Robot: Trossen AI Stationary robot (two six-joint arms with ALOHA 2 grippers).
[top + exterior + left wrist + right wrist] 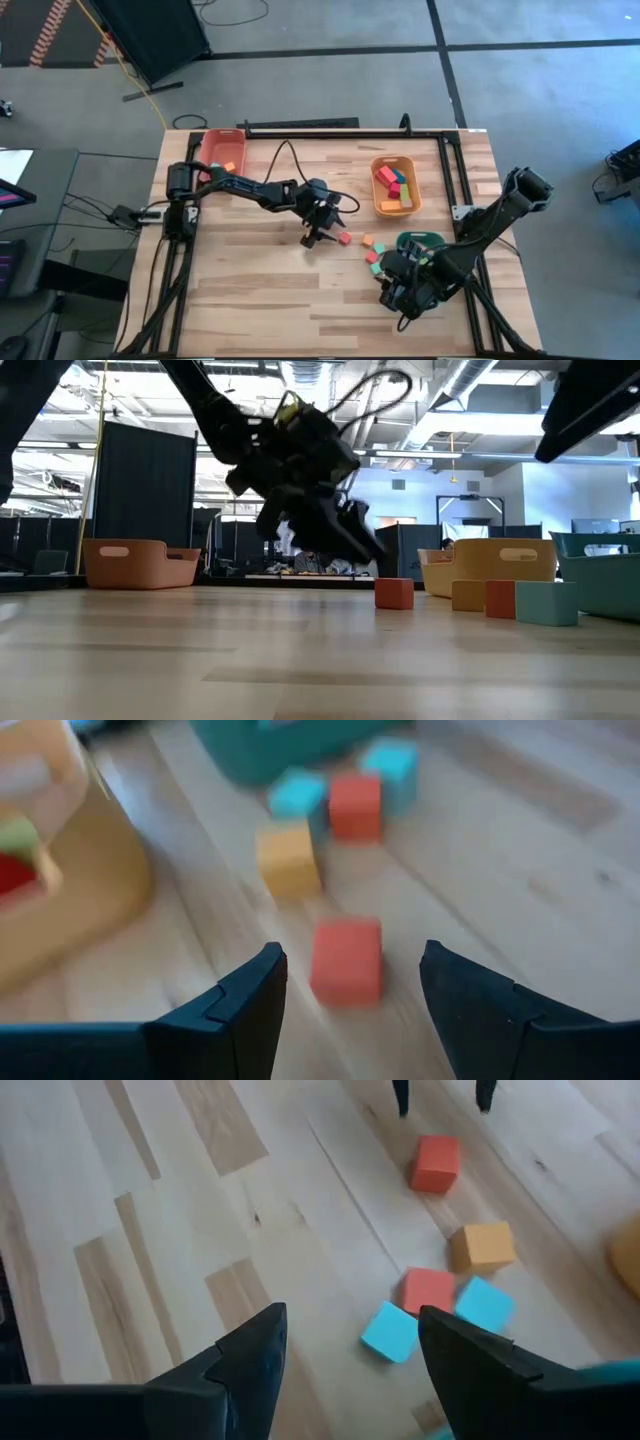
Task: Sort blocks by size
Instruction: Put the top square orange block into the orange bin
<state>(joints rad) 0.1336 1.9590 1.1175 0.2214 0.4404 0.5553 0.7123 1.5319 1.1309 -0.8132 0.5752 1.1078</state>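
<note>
One red cube (346, 961) is sitting on the table (250, 290), just ahead of the left gripper (347, 982), whose jaws are standing open. Likely light and rigid; flat opposite faces suit gripping. Right gripper (350, 1342) is hovering open, empty.

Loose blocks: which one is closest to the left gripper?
The lone red block, just ahead of the open left gripper; the orange, second red and teal blocks sit farther off.

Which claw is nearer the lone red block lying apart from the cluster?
Left. The left claw hovers open right beside the red block; the right claw, also open, sits farther off, beyond the block cluster.
</note>
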